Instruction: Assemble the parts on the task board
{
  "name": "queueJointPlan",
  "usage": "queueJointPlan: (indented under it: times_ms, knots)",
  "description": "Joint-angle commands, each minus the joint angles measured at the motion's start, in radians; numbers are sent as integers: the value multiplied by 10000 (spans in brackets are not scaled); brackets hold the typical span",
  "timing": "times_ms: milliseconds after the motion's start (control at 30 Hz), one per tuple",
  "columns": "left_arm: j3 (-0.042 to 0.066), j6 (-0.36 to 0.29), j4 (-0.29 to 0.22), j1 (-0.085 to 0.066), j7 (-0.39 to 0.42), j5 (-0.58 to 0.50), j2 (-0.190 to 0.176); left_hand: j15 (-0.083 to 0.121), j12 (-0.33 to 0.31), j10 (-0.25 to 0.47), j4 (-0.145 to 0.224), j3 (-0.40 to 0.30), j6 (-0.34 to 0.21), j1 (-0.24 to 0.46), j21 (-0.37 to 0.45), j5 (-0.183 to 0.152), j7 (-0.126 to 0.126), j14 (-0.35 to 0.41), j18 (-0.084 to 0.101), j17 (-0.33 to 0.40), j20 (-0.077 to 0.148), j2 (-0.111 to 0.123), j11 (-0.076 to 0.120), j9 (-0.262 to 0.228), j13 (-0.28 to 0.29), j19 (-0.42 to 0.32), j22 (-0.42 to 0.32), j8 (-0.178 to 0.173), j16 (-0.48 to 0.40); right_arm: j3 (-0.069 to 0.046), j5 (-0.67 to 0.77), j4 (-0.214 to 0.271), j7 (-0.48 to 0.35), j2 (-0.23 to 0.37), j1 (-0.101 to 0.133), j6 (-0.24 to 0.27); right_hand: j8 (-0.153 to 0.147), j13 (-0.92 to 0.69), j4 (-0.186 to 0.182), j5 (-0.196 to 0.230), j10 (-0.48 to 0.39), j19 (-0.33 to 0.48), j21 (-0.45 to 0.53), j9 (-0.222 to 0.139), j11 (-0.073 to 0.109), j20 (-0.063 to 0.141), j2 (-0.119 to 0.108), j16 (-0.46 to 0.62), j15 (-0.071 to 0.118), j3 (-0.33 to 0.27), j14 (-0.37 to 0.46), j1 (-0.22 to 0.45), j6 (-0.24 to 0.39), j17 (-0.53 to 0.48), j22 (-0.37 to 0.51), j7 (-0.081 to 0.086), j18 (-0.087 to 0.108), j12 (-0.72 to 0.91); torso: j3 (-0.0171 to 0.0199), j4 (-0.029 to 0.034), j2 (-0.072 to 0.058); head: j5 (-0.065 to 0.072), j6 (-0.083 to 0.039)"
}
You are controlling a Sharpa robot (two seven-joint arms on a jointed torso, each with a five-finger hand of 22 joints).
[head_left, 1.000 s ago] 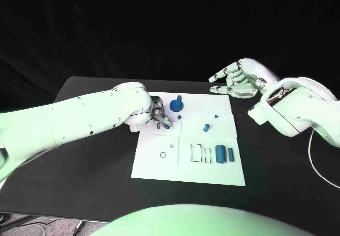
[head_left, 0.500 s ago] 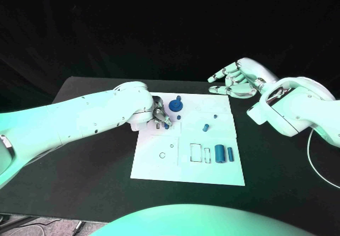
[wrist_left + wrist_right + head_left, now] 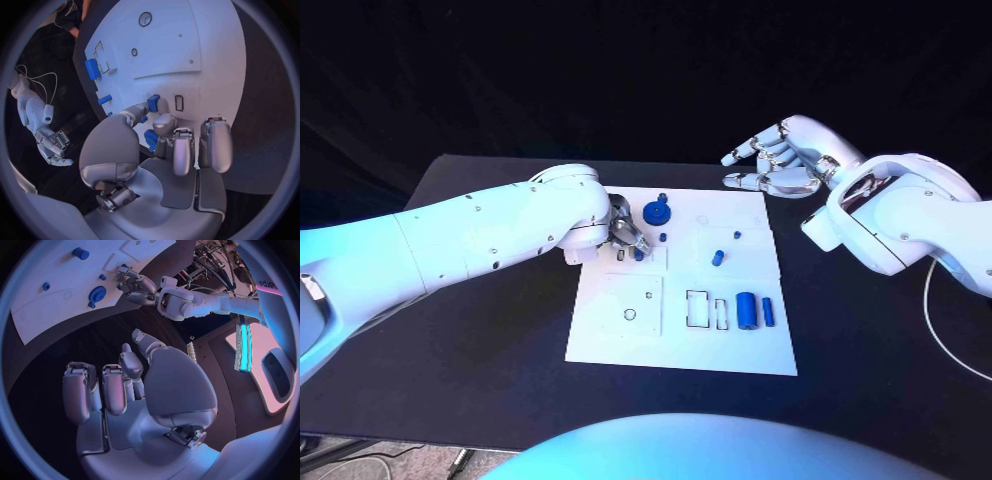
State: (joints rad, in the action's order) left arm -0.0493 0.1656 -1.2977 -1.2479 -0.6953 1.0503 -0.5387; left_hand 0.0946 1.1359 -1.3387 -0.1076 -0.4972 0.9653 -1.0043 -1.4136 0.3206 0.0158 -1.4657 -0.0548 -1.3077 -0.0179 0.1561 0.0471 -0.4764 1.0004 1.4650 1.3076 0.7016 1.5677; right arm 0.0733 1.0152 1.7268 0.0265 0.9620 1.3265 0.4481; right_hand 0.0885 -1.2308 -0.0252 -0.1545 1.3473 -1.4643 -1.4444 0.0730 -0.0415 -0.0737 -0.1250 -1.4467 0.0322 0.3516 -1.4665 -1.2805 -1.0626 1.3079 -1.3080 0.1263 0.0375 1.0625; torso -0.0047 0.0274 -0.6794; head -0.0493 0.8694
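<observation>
Black table, white board [image 3: 678, 340] centre. Left hand [image 3: 620, 238] hovers over a small blue part [image 3: 153, 103] at ten o'clock: light, rigid, take its sides. Right hand [image 3: 783, 160] hangs open, holding nothing.

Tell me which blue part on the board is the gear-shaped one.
The round toothed part near the board's far edge, just beyond the left hand. The other blue parts are small pegs or plain cylinders.
</observation>
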Motion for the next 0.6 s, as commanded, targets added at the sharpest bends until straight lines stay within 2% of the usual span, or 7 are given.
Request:
queueJointPlan:
  times_ms: [33,100,167,233,300,367,600]
  knots:
    - [-22,82,18,59,-683,113,-8,59,56,-105,-165,357,71,256,-83,-91,58,-1051,120,-2631,77,80,-6,19,30,336,1198,-35,31,0,6,13,-72,0,-7,-117,40,10,-56,-30,-44,64,59,-17,23,27,14,62,25,-26,-668,63,-78,894,-451,16,135,-34,-2,0,1,3,-11]
    - [-7,-16,10,68,-682,142,-26,56,83,-132,-361,866,141,494,-117,-130,61,-1051,131,-2631,75,179,-8,39,66,356,1237,-43,31,0,0,10,-77,1,-9,-119,38,9,-71,-33,-43,65,62,-17,21,26,12,63,24,-42,-668,74,-75,894,-448,17,136,-29,-5,0,0,13,-27]
    - [13,-139,-8,74,-667,172,-56,64,101,-150,-519,1344,179,567,-137,-680,43,-1051,137,-2631,79,150,3,67,93,370,1263,-67,31,0,-5,7,-81,2,-12,-117,38,9,-71,-33,-43,65,62,-17,21,26,12,63,24,-42,-668,74,-75,894,-448,17,136,-29,-6,-2,-1,18,-34]
    - [33,-284,-32,77,-641,193,-99,76,106,-158,-693,1839,199,518,-146,-1527,28,-1051,139,-2631,93,35,14,110,114,379,1281,-109,31,0,-9,4,-86,2,-17,-115,38,13,-87,-34,-46,68,66,-18,19,26,11,64,24,-57,-668,87,-73,893,-442,18,137,-33,-3,-7,-7,22,-50]
    - [53,-438,-66,79,-608,206,-151,83,114,-166,-866,2251,218,415,-157,-1840,17,-1051,142,-2631,105,-80,20,149,138,389,1302,-139,31,0,-13,-1,-89,3,-25,-115,37,14,-89,-34,-46,69,67,-18,19,26,11,65,24,-60,-668,89,-72,893,-441,18,137,-34,-5,-12,-7,39,-65]
    - [94,-577,-105,80,-574,213,-201,90,125,-178,-1012,2509,233,385,-164,-1946,17,-1051,145,-2631,110,-145,26,171,162,397,1315,-151,31,0,-17,-6,-91,3,-31,-115,37,14,-89,-34,-46,69,67,-18,19,26,11,65,24,-60,-668,89,-72,893,-441,18,137,-34,-7,-13,-2,50,-63]
    - [406,-906,-470,18,-437,42,-511,100,36,-118,-1351,3150,198,171,-56,-2041,27,-1051,117,-2631,119,-288,18,222,79,357,1237,-174,31,1,-30,-27,-97,13,-70,-121,35,20,-106,-35,-50,67,66,-19,18,25,10,71,22,-77,-667,101,-68,885,-444,19,136,-40,-2,-4,4,72,-103]
